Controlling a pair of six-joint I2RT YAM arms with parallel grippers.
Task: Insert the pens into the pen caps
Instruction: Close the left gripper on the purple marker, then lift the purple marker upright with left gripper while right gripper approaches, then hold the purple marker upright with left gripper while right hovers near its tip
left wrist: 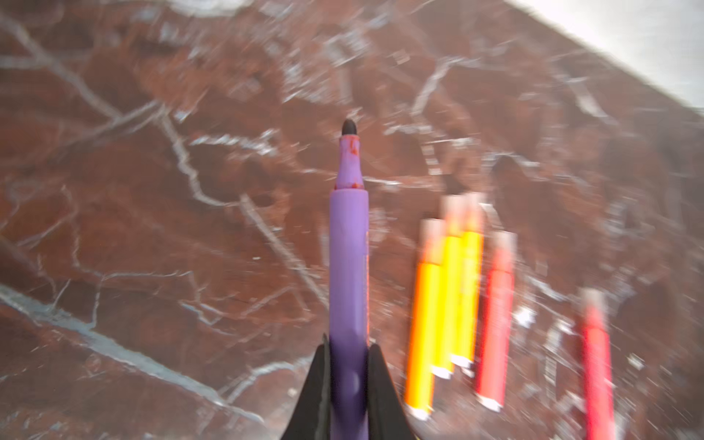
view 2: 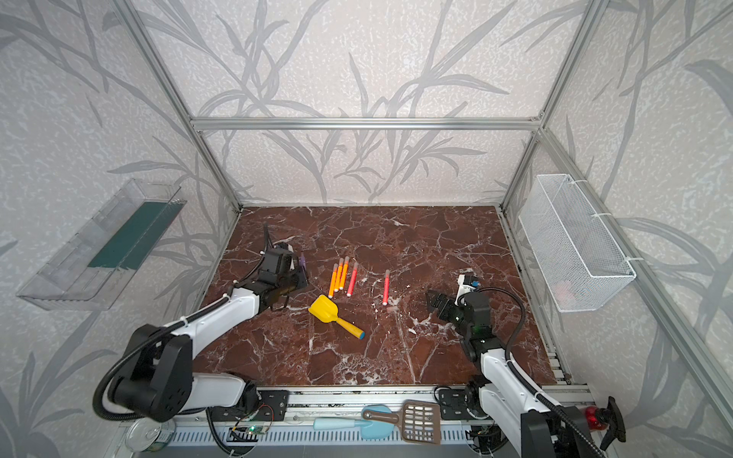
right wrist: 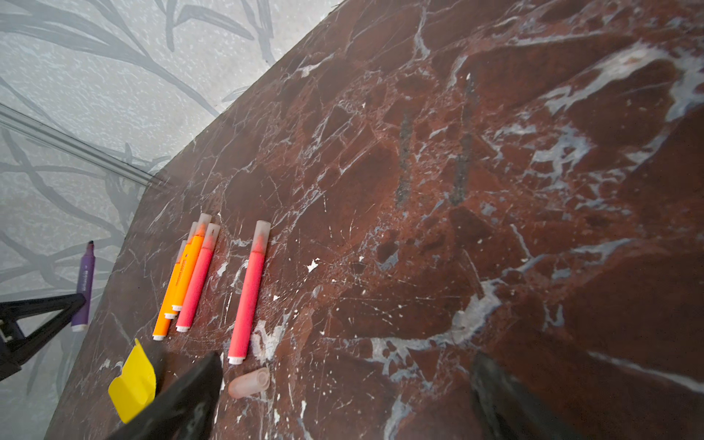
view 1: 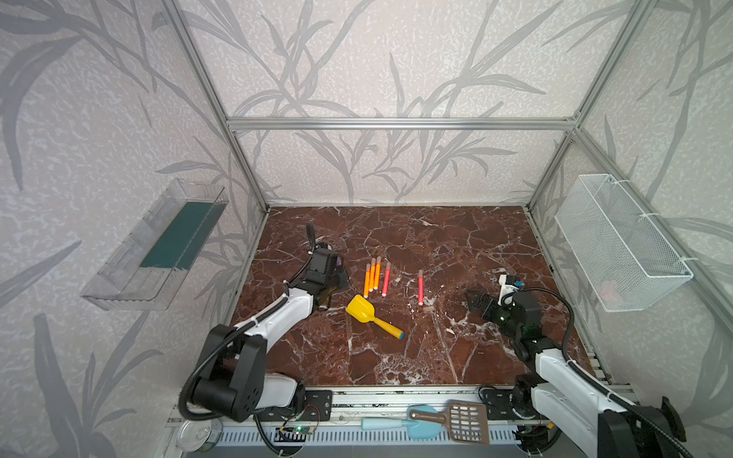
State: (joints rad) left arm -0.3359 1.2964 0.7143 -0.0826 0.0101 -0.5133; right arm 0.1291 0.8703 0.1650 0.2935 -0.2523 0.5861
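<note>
Left wrist view: the left gripper (left wrist: 348, 343) is clamped on the purple pen (left wrist: 348, 247), with both black fingers (left wrist: 384, 388) pressing the barrel near its butt end. This low grip leaves the bare dark tip projecting well forward, free to enter a cap. The pen appears raised off the marble table (left wrist: 152, 228); the right wrist view shows it against the wall rather than on the surface.

Beside the held pen, three orange pens (left wrist: 449, 304) lie side by side and touching. One pink-red pen (left wrist: 495, 324) lies just beside them. A second pink-red pen (right wrist: 249, 293) lies apart, toward the right arm. All five carry translucent caps and are judged complete.

One loose cap (right wrist: 249, 382) lies on its side just past the butt end of the lone pink-red pen. The right gripper (right wrist: 346, 358) hovers near it with jaws fully apart, holding nothing; the cap lies close to one jaw, which suggests a pickup is intended. A yellow toy shovel (view 1: 359, 307) lies near the orange pens and plays no part.
</note>
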